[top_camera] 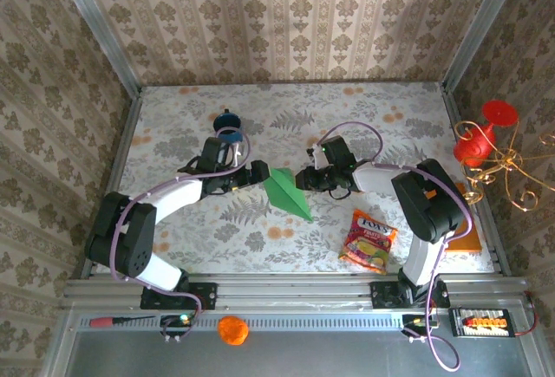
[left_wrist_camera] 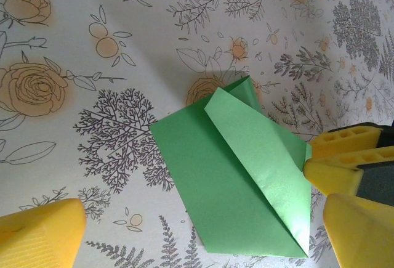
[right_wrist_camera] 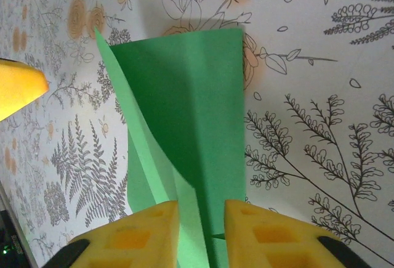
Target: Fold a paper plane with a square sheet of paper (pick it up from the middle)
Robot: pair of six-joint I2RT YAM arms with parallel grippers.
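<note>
The green paper (top_camera: pixel 287 193) lies on the table at the middle of the top view, creased into a pointed dart with its tip toward the lower right, so the work looks to be at the late folds. The left gripper (top_camera: pixel 257 175), just left of it, has its jaws wide apart and holds nothing. The right gripper (right_wrist_camera: pixel 200 234), at the bottom of its own view, straddles a raised flap with narrowed jaws; whether they pinch it I cannot tell. The next move probably calls for closing on that flap and laying it over while the left gripper presses the crease.
</note>
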